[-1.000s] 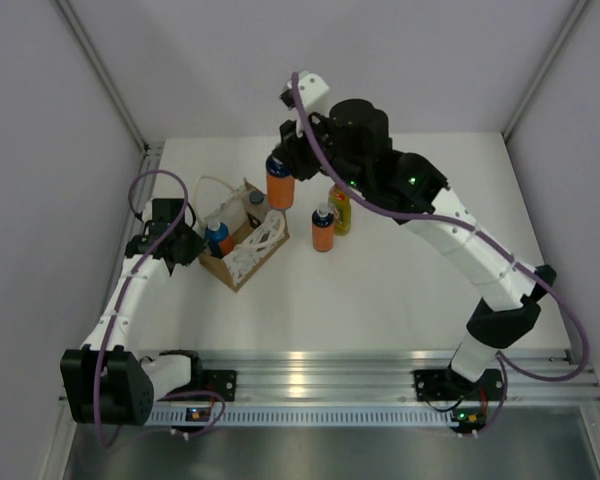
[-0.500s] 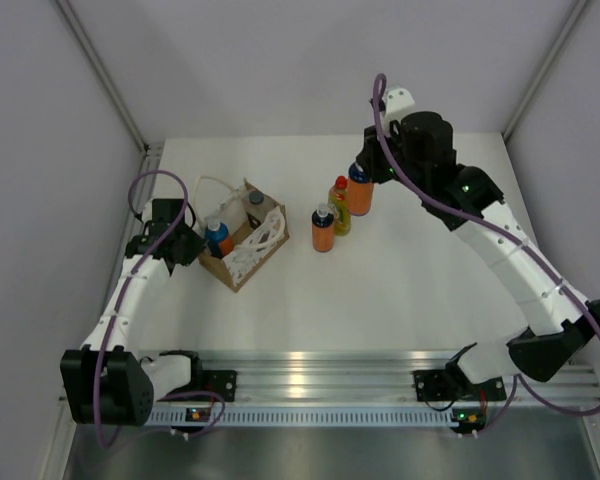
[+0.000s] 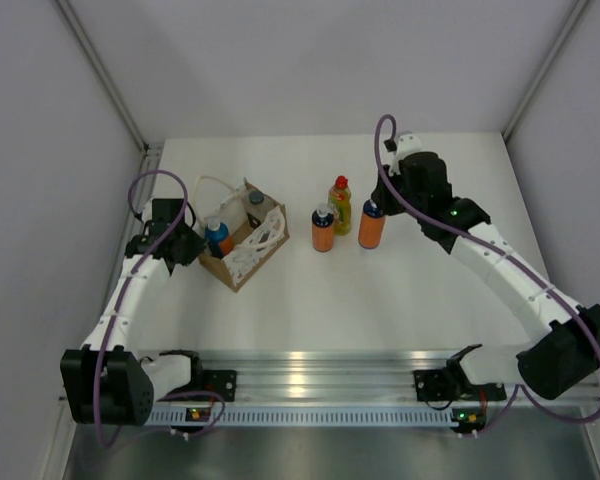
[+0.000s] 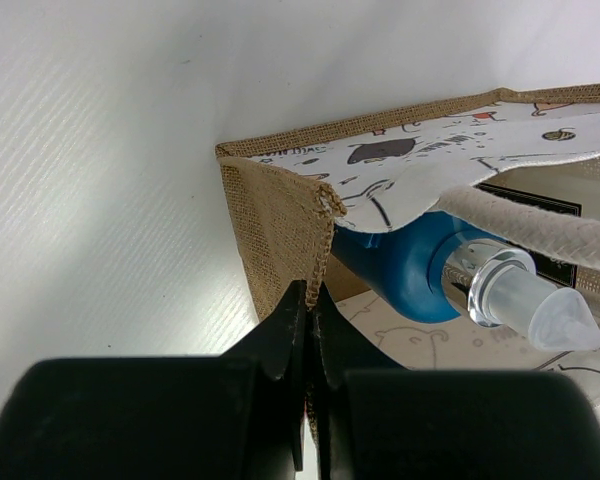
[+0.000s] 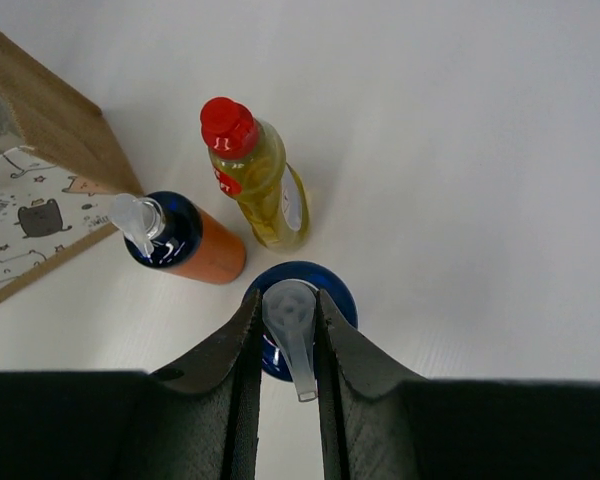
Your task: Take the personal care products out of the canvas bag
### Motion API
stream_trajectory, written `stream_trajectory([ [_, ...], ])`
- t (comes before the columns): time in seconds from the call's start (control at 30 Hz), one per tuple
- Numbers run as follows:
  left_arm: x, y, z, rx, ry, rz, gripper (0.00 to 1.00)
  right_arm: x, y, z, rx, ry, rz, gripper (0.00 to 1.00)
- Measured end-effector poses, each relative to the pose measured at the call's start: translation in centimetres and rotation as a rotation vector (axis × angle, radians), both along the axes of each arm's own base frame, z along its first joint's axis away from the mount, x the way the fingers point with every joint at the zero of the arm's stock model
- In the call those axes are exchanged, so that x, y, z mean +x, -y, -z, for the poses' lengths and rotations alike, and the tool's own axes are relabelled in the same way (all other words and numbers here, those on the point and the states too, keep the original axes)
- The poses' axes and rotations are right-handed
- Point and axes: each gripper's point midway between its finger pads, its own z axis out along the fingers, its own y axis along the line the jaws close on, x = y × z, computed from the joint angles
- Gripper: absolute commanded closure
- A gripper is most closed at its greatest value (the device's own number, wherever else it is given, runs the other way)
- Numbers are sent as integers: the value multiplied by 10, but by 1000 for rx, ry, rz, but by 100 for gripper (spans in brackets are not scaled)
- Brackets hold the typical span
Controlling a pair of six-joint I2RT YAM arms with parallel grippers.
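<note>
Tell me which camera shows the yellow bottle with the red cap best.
The right wrist view. There the yellow bottle stands close and unobstructed, with its red cap and part of its label plain to see. The top external view shows it whole but small and far. The left wrist view does not show it at all.

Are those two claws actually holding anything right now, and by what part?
Yes. The right gripper grips an orange bottle by its pale cap; the left gripper pinches the canvas bag by a corner of its rim.
</note>
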Motion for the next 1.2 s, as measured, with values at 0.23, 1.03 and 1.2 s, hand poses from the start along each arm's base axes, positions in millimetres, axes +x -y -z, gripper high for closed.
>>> stream_trajectory([
  [0.23, 0, 0, 0, -3, 1, -3, 100, 3, -4, 34, 13, -6, -6, 100],
  [1.03, -5, 1, 0, -19, 2, -15, 100, 3, -24, 67, 45, 42, -125, 32],
  [1.2, -5, 2, 0, -20, 2, -15, 100, 2, -27, 54, 60, 73, -145, 35],
])
